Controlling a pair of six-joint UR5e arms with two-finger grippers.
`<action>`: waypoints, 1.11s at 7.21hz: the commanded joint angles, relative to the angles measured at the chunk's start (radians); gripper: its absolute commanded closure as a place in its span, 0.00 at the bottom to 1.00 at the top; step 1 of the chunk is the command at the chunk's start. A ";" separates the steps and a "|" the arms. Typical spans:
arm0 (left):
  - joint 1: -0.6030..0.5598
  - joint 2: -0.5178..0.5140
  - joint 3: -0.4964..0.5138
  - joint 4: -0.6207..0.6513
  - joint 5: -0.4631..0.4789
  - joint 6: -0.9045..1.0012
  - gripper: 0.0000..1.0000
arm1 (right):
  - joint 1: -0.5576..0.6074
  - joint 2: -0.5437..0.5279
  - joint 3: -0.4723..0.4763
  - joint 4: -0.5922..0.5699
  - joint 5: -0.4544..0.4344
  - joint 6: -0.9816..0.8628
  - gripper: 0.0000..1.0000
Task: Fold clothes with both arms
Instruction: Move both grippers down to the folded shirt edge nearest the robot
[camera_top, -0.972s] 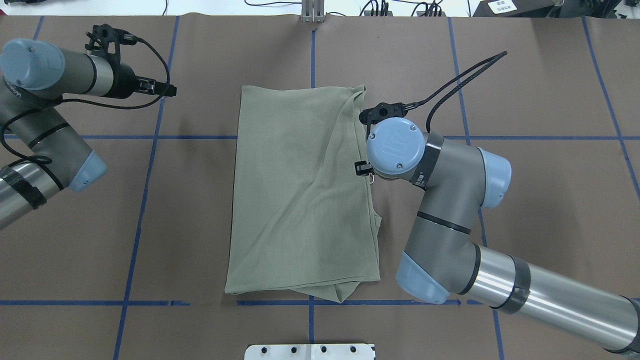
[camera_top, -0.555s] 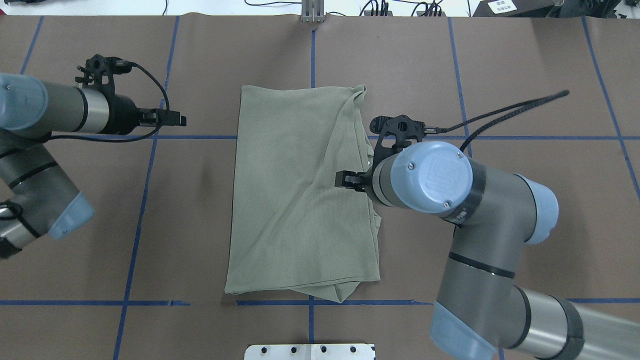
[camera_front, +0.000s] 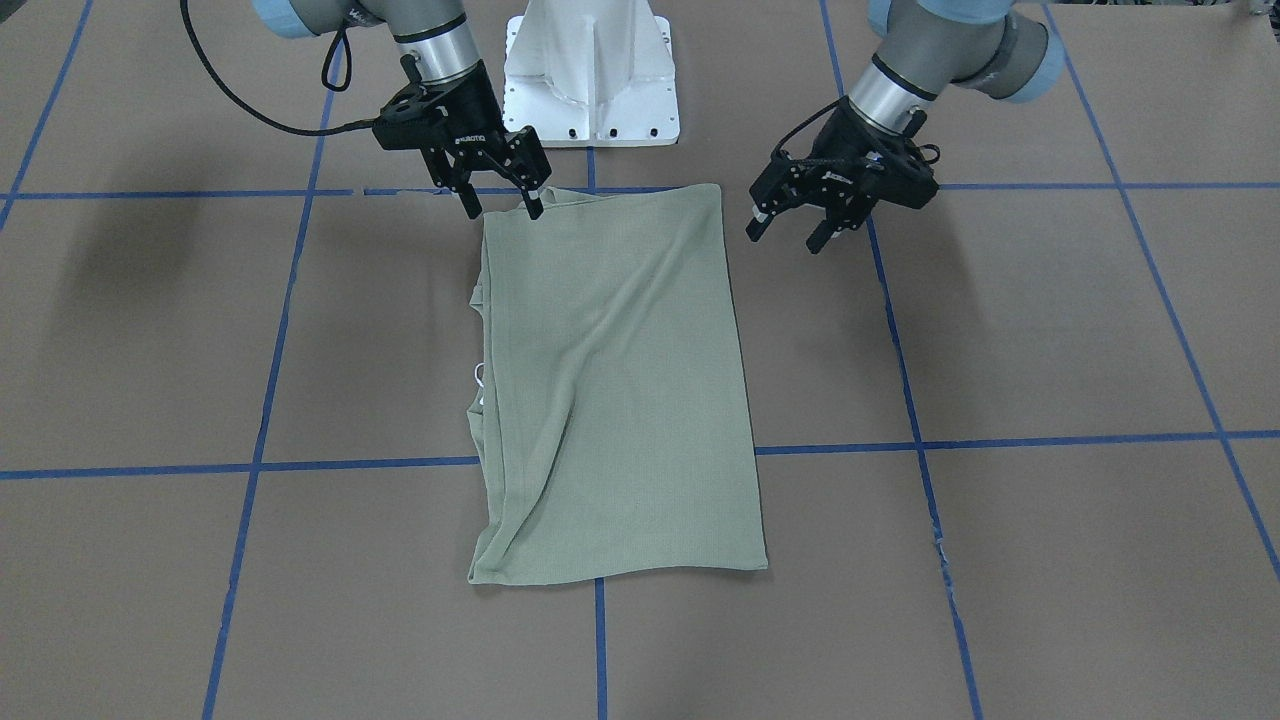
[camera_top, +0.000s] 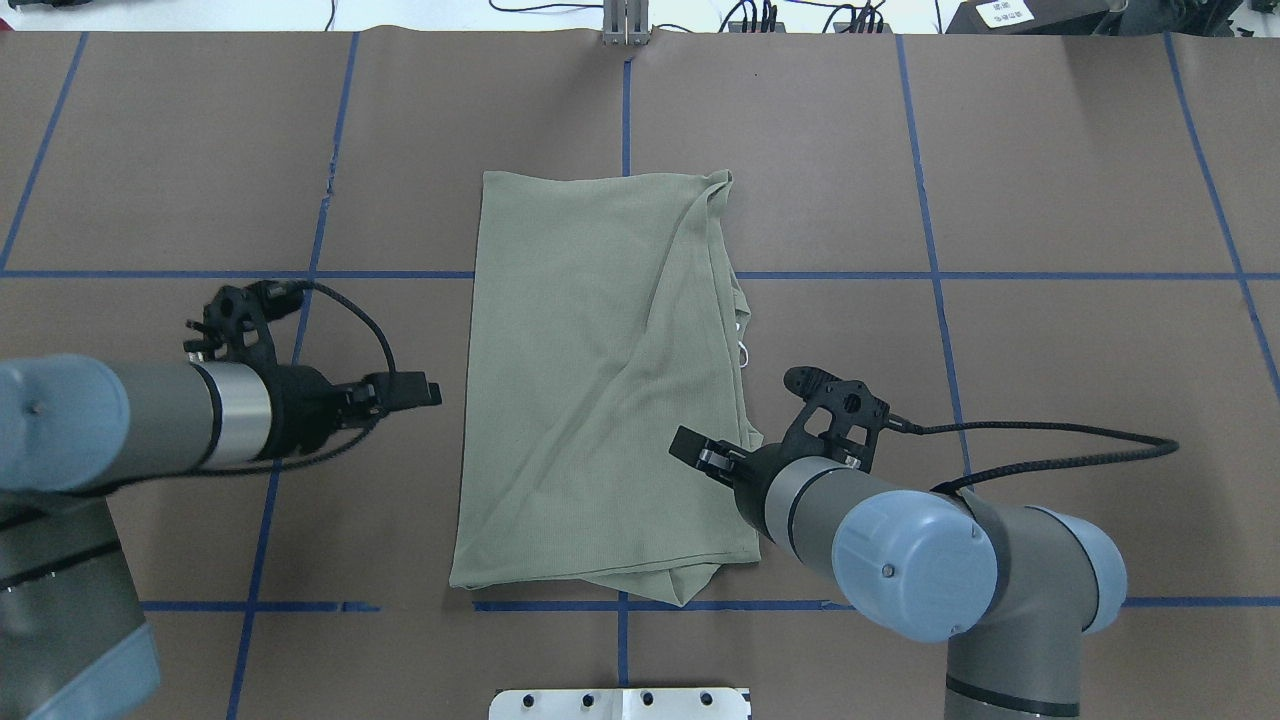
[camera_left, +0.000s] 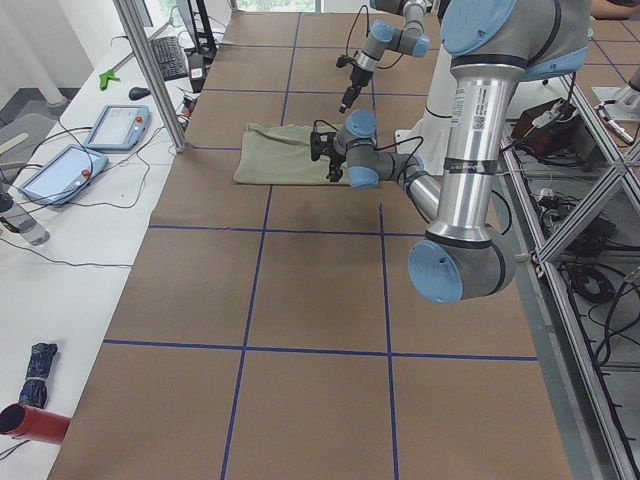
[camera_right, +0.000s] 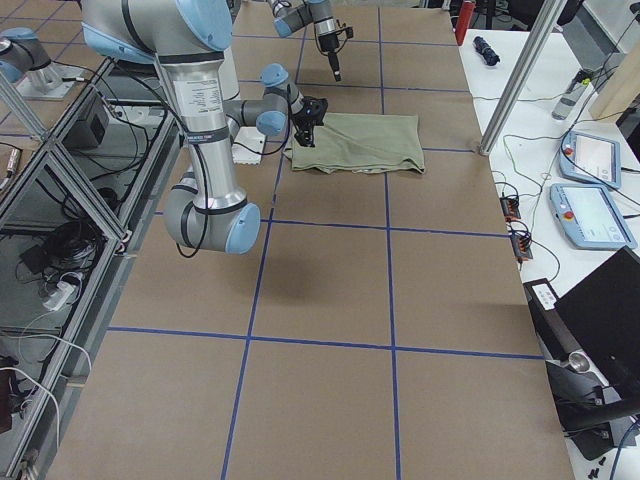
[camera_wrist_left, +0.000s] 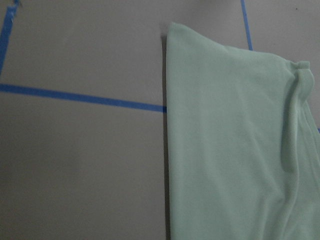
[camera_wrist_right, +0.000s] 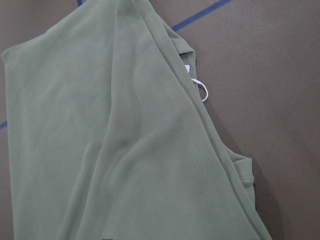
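We see the shirt (camera_top: 590, 400) folded flat on the surface (camera_top: 1050, 180) between the left gripper (camera_front: 785, 236), jaws apart beside one long edge, and the right gripper (camera_front: 503, 209), jaws apart and empty at the other edge.

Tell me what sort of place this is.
Most likely a robotics lab test cell: a table papered brown and gridded with blue tape, teach pendants on a white side bench, and aluminium framing beside it.
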 joint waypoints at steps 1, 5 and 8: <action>0.190 0.003 -0.006 0.007 0.189 -0.282 0.02 | -0.032 -0.011 0.000 -0.021 -0.051 0.076 0.07; 0.320 0.000 0.038 0.005 0.301 -0.441 0.10 | -0.034 -0.009 0.000 -0.021 -0.065 0.076 0.07; 0.341 -0.011 0.072 0.004 0.301 -0.441 0.10 | -0.034 -0.009 -0.001 -0.021 -0.068 0.077 0.06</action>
